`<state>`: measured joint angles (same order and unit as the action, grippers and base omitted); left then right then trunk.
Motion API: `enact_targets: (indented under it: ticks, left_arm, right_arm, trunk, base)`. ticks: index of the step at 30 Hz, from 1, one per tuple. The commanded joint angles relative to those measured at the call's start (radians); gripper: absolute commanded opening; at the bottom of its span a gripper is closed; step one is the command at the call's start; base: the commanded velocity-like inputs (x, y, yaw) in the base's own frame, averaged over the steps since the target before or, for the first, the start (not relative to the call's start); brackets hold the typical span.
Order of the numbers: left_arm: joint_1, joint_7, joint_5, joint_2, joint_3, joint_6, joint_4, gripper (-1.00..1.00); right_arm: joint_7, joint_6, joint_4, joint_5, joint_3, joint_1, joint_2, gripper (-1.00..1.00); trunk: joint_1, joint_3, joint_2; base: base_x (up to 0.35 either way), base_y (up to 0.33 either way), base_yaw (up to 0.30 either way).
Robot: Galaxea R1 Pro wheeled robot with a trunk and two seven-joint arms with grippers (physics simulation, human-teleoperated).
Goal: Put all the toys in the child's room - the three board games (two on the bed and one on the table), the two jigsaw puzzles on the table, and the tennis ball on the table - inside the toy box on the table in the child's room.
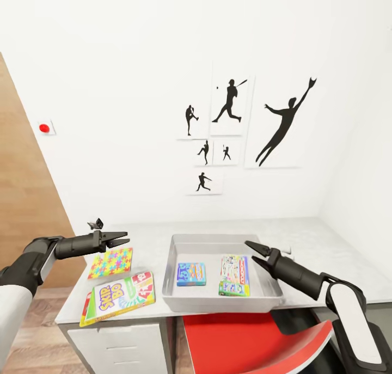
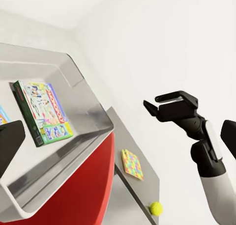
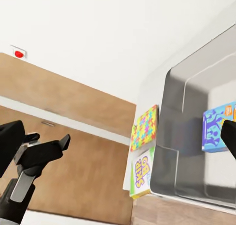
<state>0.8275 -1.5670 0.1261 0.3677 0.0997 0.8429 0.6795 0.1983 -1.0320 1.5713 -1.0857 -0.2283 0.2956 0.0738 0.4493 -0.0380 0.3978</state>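
toy box (image 1: 170,276) on table (image 1: 316,235); blue board game (image 1: 191,274) and pale board game (image 1: 235,275) lie inside it. skip-bo game (image 1: 118,297) and jigsaw puzzle (image 1: 111,262) on tabletop left of it. left gripper (image 1: 121,237) and right gripper (image 1: 253,252) hover, jaws apart, empty.

- The head camera sits high in front of the table (image 1: 305,230), facing forward and down at the far wall, taking in most of the top and the toy box (image 1: 179,254) at the near edge.
- The left wrist camera sits near the box, looking across it (image 2: 93,112) toward the right gripper (image 2: 164,101).
- The right wrist camera looks back across the box (image 3: 172,122) toward the left gripper (image 3: 49,146).
- All three views share the box.
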Motion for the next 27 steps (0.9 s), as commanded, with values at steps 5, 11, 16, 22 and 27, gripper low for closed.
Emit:
enact_targets:
  ticks: [5, 11, 16, 22, 27]
  left_arm:
    - [0.001, -0.004, 0.0, -0.002, -0.001, 0.011, 0.0, 1.0]
    - [0.001, -0.004, 0.0, -0.004, -0.003, 0.011, 0.0, 1.0]
    - [0.001, -0.004, 0.0, -0.006, -0.006, 0.012, 0.0, 1.0]
    - [0.001, -0.004, 0.0, -0.006, -0.006, 0.013, 0.0, 1.0]
    - [0.001, -0.004, 0.0, -0.006, -0.006, 0.013, 0.0, 1.0]
  right_arm:
    - [0.04, 0.005, 0.0, 0.012, -0.012, -0.007, 0.0, 1.0]
    - [0.087, 0.016, 0.001, 0.013, -0.016, -0.011, 0.001, 1.0]
    - [0.112, 0.019, 0.001, 0.015, -0.017, -0.012, 0.001, 1.0]
    - [0.12, 0.021, 0.001, 0.015, -0.017, -0.012, 0.002, 1.0]
    - [0.122, 0.024, -0.001, 0.015, -0.017, -0.012, 0.003, 1.0]
  trunk:
    - [0.001, 0.006, 0.002]
    - [0.001, 0.016, 0.002]
    - [0.001, 0.024, 0.002]
    - [0.001, 0.034, 0.002]
    - [0.001, 0.042, 0.002]
  base:
    - [0.0, 0.0, 0.0]
    - [0.0, 0.0, 0.0]
    - [-0.037, 0.024, 0.0]
    - [-0.134, 0.126, 0.0]
    - [-0.057, 0.083, 0.002]
